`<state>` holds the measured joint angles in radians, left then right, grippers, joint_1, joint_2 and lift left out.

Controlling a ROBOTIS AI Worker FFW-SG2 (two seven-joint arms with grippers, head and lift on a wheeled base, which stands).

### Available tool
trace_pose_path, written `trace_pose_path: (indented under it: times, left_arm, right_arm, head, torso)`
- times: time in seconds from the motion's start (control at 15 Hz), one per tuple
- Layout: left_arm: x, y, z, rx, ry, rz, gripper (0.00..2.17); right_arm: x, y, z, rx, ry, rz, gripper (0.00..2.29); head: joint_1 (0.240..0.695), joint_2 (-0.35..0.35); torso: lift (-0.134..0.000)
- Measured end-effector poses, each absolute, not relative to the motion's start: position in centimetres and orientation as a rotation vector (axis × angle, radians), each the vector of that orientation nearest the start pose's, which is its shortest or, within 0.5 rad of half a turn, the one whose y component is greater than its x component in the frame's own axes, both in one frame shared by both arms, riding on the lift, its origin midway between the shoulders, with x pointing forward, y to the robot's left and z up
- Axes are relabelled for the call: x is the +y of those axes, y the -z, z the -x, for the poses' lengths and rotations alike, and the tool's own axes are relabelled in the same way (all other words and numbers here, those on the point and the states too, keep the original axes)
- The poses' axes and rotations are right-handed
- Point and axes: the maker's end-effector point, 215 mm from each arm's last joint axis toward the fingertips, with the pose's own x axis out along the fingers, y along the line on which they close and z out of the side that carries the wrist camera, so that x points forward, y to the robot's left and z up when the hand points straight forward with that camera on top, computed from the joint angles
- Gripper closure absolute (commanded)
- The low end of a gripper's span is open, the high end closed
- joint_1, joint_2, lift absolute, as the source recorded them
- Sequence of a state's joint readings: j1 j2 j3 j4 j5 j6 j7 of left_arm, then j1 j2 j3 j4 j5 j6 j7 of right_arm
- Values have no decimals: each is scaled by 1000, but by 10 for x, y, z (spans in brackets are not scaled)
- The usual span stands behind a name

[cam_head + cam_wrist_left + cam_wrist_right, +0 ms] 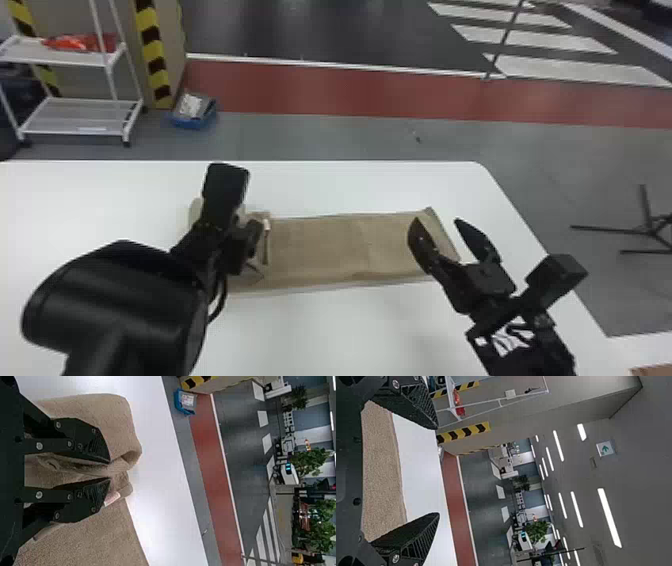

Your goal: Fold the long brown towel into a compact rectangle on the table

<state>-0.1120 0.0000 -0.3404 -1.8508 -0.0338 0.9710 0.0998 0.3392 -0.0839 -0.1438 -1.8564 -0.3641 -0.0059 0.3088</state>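
Brown towel (pixel 320 245), extending lengthwise rightward from left gripper (pixel 109 470), which is pinching its fold; right gripper (pixel 436 220), spread, hovering near right end.

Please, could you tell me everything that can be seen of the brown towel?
The towel is plain brown, of soft-looking, slightly rough cloth, with a small pale label on it. It lies on the white table as a long strip running left to right. Its right part is mostly flat; its left part is raised and bunched, with a pinch of cloth between the fingers of the left hand. The open right hand is at its right end, gripping nothing.
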Motion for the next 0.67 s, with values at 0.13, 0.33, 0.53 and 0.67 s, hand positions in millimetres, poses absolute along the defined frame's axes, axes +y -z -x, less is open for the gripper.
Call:
trace_pose_path:
  times: [0.13, 0.33, 0.53, 0.67]
  left_arm:
    - [82, 401, -558, 554, 178, -202, 134]
    - [97, 404, -559, 553, 131, -221, 194]
    - [102, 415, -551, 576, 135, -209, 218]
    - [103, 420, -548, 588, 144, -202, 242]
  right_arm:
    - [-263, 341, -487, -15, -188, -239, 110]
    - [-262, 341, -487, -15, -192, -240, 110]
    - [-257, 339, -489, -19, -199, -242, 110]
    - [-254, 338, -490, -20, -202, -246, 110]
  head:
    - [695, -190]
    - [695, -175]
    - [695, -163]
    - [695, -160]
  torso:
    - [-120]
    - [-120]
    - [-120]
    - [-120]
